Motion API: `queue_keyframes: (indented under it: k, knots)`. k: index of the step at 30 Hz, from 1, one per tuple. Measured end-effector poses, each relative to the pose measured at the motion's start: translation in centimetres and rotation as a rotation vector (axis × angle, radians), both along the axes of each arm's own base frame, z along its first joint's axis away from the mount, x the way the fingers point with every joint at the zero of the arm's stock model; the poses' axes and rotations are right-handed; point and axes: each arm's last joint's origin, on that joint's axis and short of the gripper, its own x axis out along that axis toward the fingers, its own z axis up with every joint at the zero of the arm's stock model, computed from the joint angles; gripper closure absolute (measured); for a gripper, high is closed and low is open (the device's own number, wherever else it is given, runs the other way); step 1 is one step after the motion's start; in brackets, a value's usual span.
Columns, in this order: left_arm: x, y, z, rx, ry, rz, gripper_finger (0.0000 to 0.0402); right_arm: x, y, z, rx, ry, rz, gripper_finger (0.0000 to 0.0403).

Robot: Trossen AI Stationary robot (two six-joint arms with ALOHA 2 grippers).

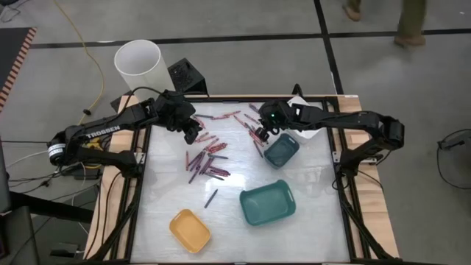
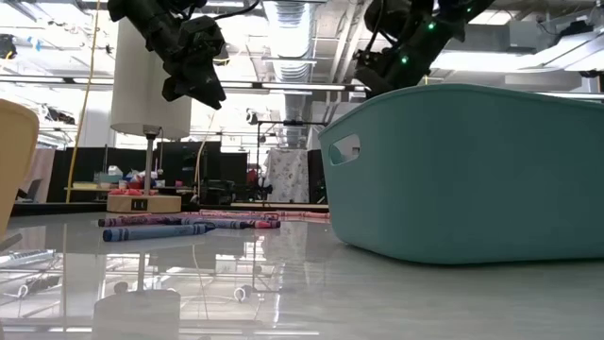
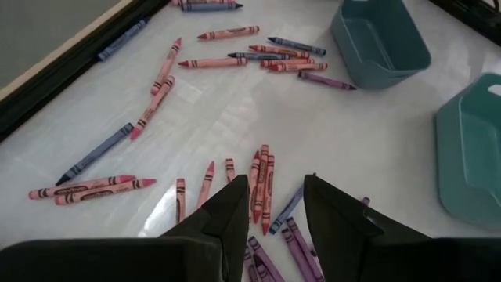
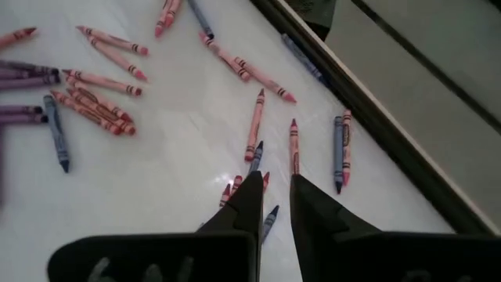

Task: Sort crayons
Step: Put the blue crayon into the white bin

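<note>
I am working over a glossy white table [image 1: 309, 184] that is mirroring the ceiling lights; beyond it a grey floor, a white cylinder [image 1: 140, 65] and a person's legs [image 1: 409, 20] are showing. The crayons [image 1: 207, 156], thin paper-wrapped sticks in red, pink, purple and blue-grey, are lying scattered across the table's middle and far side. My left gripper [image 3: 270, 210] is hanging above them, fingers parted and empty. My right gripper [image 4: 272, 202] is hovering over more crayons beside the small teal tray [image 1: 281, 150], fingers narrowly apart, gripping nothing. The smooth, round-cornered large teal tray [image 1: 267, 203] and yellow tray [image 1: 190, 230] are sitting nearer the front.
</note>
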Motion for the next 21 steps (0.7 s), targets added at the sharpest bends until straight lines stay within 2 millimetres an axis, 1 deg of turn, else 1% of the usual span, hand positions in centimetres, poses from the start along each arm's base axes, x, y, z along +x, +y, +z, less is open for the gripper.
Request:
queue_keyframes:
  k: [3, 6, 9, 13, 17, 21]
  knots:
    - [0.0, 0.0, 0.0, 0.000, -0.001, 0.000, 0.0290, 0.0, -0.5, -0.7, 0.080, -0.008, -0.052, 0.0342]
    - [0.0, 0.0, 0.0, -0.001, -0.001, 0.001, 0.0290, 0.1, -1.3, -2.3, 0.187, 0.043, -0.076, 0.0342]
    - [0.0, 0.0, 0.0, -0.001, 0.000, -0.001, 0.0290, 0.2, -2.0, -3.8, 0.223, 0.110, -0.114, 0.0342]
    - [0.0, -0.1, 0.0, -0.001, 0.000, -0.003, 0.0290, 0.8, -2.6, -5.6, 0.276, 0.146, -0.165, 0.0342]
    - [0.0, -0.1, 0.0, -0.001, 0.000, -0.004, 0.0290, 1.4, -3.0, -7.7, 0.323, 0.207, -0.166, 0.0342]
    - [0.0, -0.1, 0.0, -0.001, 0.000, -0.003, 0.0290, 1.8, -3.4, -9.3, 0.414, 0.228, -0.134, 0.0342]
